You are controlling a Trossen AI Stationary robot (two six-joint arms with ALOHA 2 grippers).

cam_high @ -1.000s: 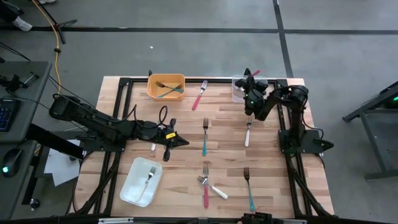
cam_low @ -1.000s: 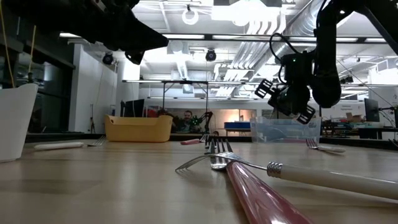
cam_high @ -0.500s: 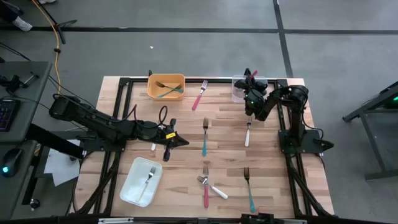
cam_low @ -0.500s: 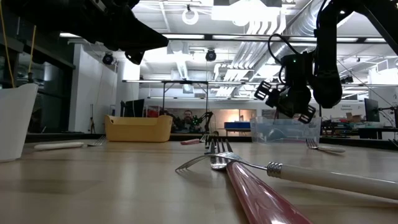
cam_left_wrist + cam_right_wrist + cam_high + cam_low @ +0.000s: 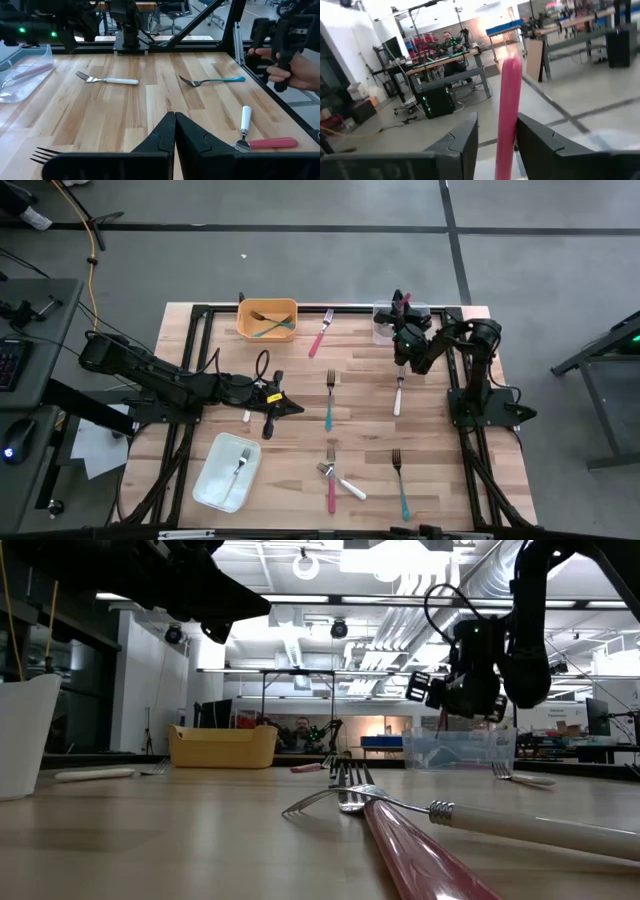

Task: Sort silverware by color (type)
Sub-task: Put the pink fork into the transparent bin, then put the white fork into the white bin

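While the left arm is waiting high over the middle-left of the table (image 5: 300,395), the right gripper (image 5: 404,330) is hanging in the air at the far right side, right by the clear bin (image 5: 383,320). Its two fingers are partly open around a pink-handled fork (image 5: 509,107), and the pink handle is sticking up between them. The left gripper (image 5: 272,412) is pointing along the wood with its fingers (image 5: 172,132) pressed together, holding nothing.

Other forks are lying around the table. A white fork (image 5: 398,395) is resting just below the right gripper. A teal fork (image 5: 329,402) is sitting in the middle, and a pink fork (image 5: 321,332) is lying near the far edge, beside the yellow bin (image 5: 267,319). That bin is holding teal forks. Near the front, a pink fork and a white fork (image 5: 334,482) are crossing each other, and another teal fork (image 5: 400,484) is lying next to them. A white tray (image 5: 227,471) at the front left is holding one white fork.
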